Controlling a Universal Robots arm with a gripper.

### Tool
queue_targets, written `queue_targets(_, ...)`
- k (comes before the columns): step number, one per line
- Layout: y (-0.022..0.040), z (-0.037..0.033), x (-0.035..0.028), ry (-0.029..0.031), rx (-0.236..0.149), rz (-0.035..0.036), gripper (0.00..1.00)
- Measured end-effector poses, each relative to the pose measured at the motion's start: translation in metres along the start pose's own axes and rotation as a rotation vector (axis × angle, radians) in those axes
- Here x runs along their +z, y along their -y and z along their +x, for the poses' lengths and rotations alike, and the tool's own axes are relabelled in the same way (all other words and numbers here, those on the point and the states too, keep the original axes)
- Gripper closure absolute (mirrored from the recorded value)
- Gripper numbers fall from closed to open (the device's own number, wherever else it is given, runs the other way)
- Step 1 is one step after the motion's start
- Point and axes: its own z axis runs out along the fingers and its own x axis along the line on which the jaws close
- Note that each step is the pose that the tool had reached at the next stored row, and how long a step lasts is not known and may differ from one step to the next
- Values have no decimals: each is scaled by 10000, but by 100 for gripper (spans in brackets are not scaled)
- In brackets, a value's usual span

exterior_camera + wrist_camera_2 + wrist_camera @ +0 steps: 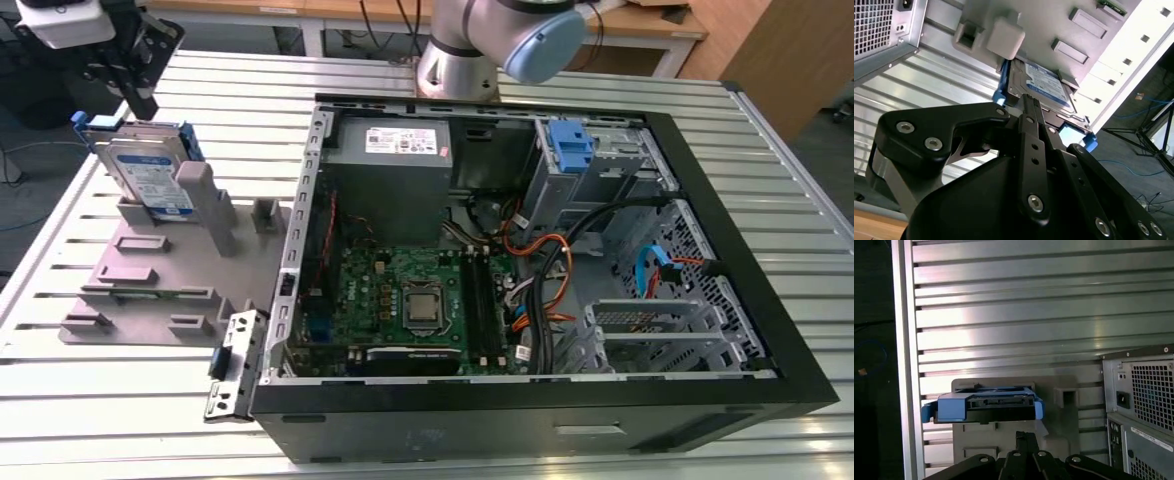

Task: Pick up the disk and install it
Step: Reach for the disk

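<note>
Disk [144, 175], flat silver hard drive in blue plastic carrier, stands on edge in grey plastic fixture [150, 255], upper left of exterior view, on slatted metal table [107, 410]. Black gripper [142, 108] just above disk; jaws pressed together, empty. Pick-up not yet done. Install into open black computer case [534, 425] is also left.

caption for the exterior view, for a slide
Gripper near the disk, upright in its grey holder beside the open computer case.

gripper [139, 104] — tips pointing down | disk [144, 172] — just below the jaws, contact unclear, standing on edge in grey fixture [147, 262] | table [80, 420] — slatted metal, under the jaws | open case [534, 432] — well away from the jaws, toward the exterior view's right | blue bracket [571, 147] — inside case, far from jaws
</note>
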Motion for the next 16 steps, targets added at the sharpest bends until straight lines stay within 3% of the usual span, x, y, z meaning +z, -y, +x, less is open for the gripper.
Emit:
queue_targets(7, -38, 166, 47, 1, 0, 0, 89)
queue_targets(16, -100, 264, 110, 2, -8, 10, 89)
